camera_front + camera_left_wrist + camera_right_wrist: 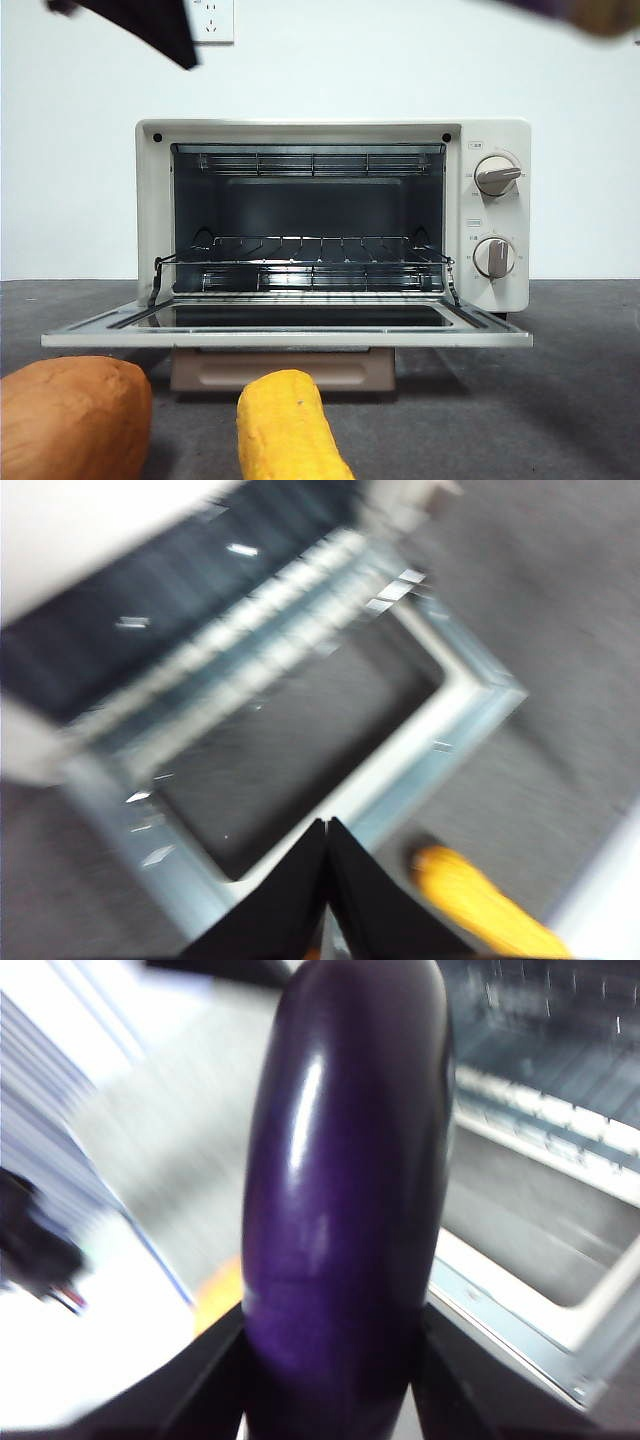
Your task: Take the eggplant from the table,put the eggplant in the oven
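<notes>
glossy purple eggplant (pixel 345 1200) clamped in right tool (pixel 330 1360).

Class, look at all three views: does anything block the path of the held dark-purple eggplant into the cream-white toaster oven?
Nothing visible does. The right claw holds the glossy dark-purple eggplant above the cream-white toaster oven, whose door lies open and whose wire rack is bare.

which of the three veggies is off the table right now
The eggplant: glossy dark purple, clamped in the right gripper up by the open oven. The corn and sweet potato lie on the table.
</notes>
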